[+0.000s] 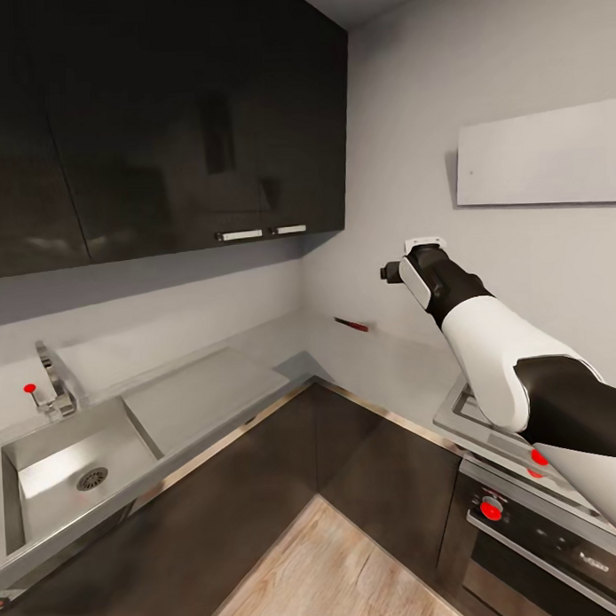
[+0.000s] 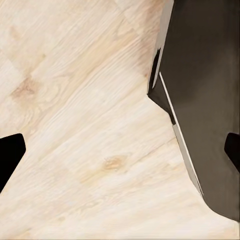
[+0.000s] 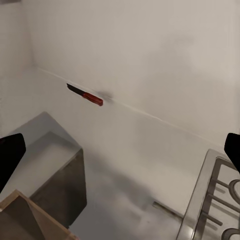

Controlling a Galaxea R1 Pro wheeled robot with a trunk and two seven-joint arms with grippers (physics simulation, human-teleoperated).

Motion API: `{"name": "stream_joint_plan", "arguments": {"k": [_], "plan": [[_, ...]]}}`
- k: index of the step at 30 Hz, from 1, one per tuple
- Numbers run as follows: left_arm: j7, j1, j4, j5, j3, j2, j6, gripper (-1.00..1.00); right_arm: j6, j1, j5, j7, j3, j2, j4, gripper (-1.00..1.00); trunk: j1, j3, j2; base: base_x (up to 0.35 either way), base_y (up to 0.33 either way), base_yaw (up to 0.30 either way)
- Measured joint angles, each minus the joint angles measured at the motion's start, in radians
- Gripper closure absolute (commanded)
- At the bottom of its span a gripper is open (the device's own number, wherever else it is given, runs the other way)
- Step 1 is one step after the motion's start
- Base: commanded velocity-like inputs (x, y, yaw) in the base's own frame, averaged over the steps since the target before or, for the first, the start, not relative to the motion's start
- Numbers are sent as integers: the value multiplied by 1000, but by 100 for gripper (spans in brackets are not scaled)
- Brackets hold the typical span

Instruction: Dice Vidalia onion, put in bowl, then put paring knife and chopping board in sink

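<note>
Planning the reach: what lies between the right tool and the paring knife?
Bare grey countertop in the right wrist view; the paring knife lies against the wall beyond the open right tool.

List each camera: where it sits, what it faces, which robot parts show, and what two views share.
Head view: on the head, facing the corner countertop, sink and right arm.
Left wrist view: on the left arm, facing wood floor; open fingertips at the edges.
Right wrist view: on the right arm, facing the wall; open fingertips.
Shared: head and right wrist views show the paring knife.
</note>
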Motion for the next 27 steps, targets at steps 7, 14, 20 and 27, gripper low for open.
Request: {"name": "stream_joint_plan", "arguments": {"k": [7, 14, 20, 27], "plan": [[3, 1, 48, 12, 583, -47, -1, -100, 0, 0, -1, 0, 0, 1, -1, -100, 0, 0, 0, 0, 0, 0], [3, 1, 92, 14, 698, -48, 0, -100, 0, 0, -1, 0, 1, 2, -1, -100, 0, 0, 0, 0, 0, 0], [3, 1, 43, 12, 710, -38, -1, -100, 0, 0, -1, 1, 0, 1, -1, -100, 0, 0, 0, 0, 0, 0], [2, 1, 10, 7, 716, -36, -1, -100, 0, 0, -1, 0, 0, 2, -3, -100, 0, 0, 0, 0, 0, 0]]}}
